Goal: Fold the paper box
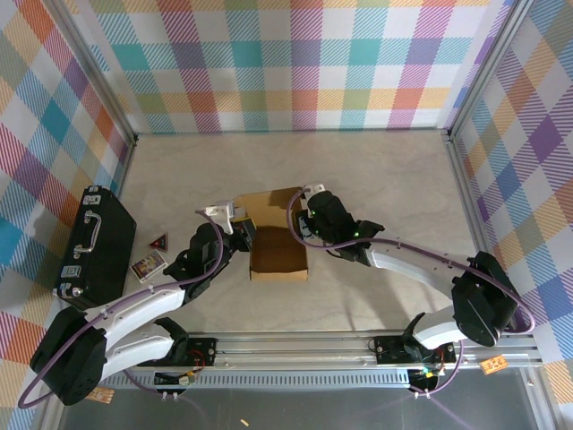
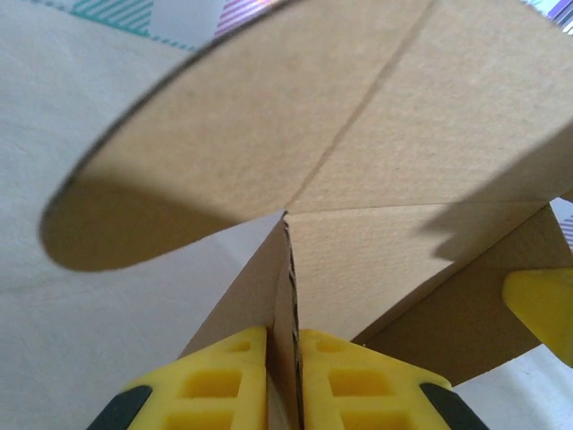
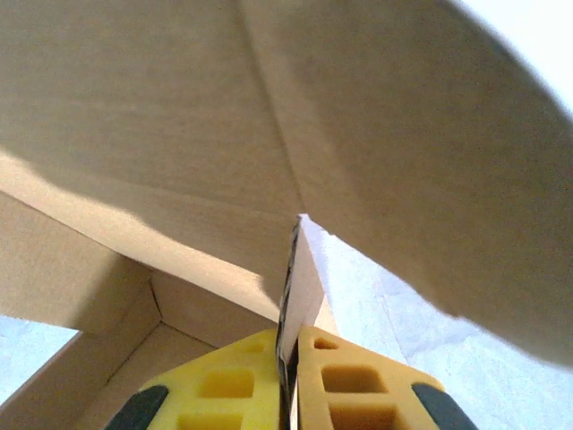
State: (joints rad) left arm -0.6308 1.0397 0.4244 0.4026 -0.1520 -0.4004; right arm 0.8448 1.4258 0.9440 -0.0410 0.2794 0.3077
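Paper box sits in the middle of the table, right between my two arms. It's half built, with the side walls up and the top open. My left gripper is clenched on the thin edge of the left wall, cardboard sandwiched between the yellow fingers. Right gripper, same deal on the opposite wall. A rounded flap hangs over each pinch. My guess at why I'm gripping both sides: it holds the walls upright and square, so those flaps can fold in without everything splaying flat. Black hard case is off to the left, not involved.
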